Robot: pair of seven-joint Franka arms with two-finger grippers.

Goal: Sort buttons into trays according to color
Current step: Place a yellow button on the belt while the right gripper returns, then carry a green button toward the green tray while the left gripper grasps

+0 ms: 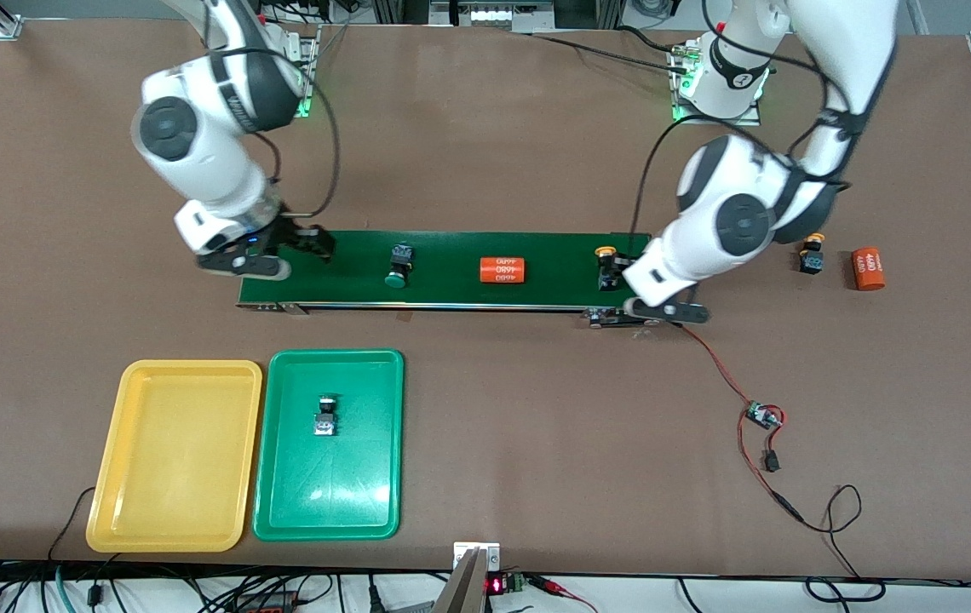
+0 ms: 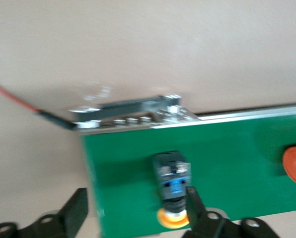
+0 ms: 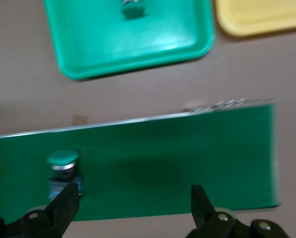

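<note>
On the brown surface [image 1: 485, 128], the left gripper [image 2: 133, 213] spreads wide around a yellow-capped button [image 2: 172, 186] on the dark green belt [image 1: 451, 294], the right gripper [image 3: 135, 206] hangs wide over the belt by a green-capped button [image 3: 63, 166], and another lies in the green tray [image 1: 277, 443].

Both Franka arms have glossy white rounded shells with dark grey round joint caps and black bands. Black cables loop alongside them. Black fingers [image 3: 63, 206] are fastened with silver screws.
</note>
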